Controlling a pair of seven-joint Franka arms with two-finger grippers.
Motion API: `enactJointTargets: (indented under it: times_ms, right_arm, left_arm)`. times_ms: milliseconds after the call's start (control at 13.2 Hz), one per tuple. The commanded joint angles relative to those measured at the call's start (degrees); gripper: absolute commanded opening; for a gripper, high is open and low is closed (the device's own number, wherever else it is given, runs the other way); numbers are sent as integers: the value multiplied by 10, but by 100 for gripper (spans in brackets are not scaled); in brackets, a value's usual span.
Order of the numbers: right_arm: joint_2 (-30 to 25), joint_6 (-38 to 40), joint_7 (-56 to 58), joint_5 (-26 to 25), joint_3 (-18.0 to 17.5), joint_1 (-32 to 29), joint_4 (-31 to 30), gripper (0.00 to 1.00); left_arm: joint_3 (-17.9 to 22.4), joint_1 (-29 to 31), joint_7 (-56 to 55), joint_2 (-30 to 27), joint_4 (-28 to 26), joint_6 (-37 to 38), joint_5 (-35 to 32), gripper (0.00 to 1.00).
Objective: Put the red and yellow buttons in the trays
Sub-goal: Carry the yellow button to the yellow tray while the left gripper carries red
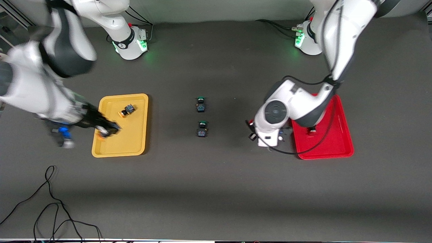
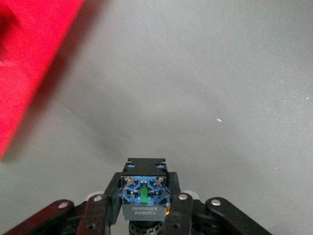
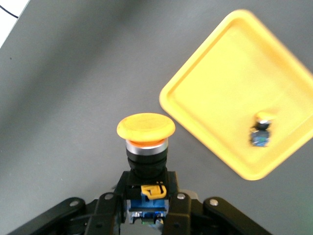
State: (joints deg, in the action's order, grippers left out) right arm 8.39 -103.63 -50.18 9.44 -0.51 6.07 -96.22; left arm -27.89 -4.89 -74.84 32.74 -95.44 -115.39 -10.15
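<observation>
Right wrist view: my right pincer [image 3: 145,203] is clamped on the black-and-blue body of a yellow-capped button [image 3: 145,128], cap pointing away from the wrist. In the front view this pincer [image 1: 107,130] hangs over the yellow tray's rim at the edge toward the right arm's end of the counter [image 1: 216,189]. The yellow tray [image 1: 135,145] already holds the other yellow button [image 1: 126,110], lying on its side (nearer the robots' bases than the held one).

The left pincer [image 2: 145,215] grips a switch body [image 2: 145,188], and I see only its blue underside with a green strip; the cap colour is hidden from me. In the front view the left pincer [image 1: 266,136] is over the bare counter just beside the red tray [image 1: 341,145], on the side facing the counter's middle. One red-capped button [image 1: 312,131] rests inside that tray, partly covered by the arm.

Two green-capped switches [image 1: 201,104] stand in the middle of the counter between the trays, one [image 1: 202,129] nearer the front camera than the other. A loose black cable [image 1: 50,202] lies on the counter's near corner at the right arm's end.
</observation>
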Motion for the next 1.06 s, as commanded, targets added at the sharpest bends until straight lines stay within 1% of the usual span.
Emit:
enactJointTargets:
  times_ms: [0,76,228,380,456,532,608,684,760,988]
  right_arm:
    - [-14,14,100,37,59,2,-33,13]
    - [-9,3,116,38,75,1,-55,13]
    - [23,-38,120,37,80,0,-91,13]
    - [32,-127,121,36,80,-1,-172,13]
    - [35,-169,121,36,77,-1,-207,13]
    - [45,-202,122,35,76,-1,-233,13]
    - [59,-238,122,36,75,1,-253,13]
    - [72,-284,122,35,73,3,-278,13]
    - [81,-328,122,31,68,3,-297,13]
    - [128,-386,122,30,62,3,-302,13]
  left_arm:
    - [-22,90,190,-56,-39,60,35,0]
    - [-22,120,249,-72,-54,75,37,0]
    - [-19,181,377,-94,-82,96,36,0]
    - [-15,231,472,-94,-101,87,17,0]
    - [-14,257,513,-91,-113,76,-12,0]
    - [-14,276,542,-87,-133,45,-24,0]
    - [-13,291,570,-86,-164,-1,-36,0]
    - [-13,311,593,-82,-194,-44,-52,0]
    - [-13,323,609,-74,-212,-77,-69,0]
    - [-5,335,617,-51,-240,-127,-107,0]
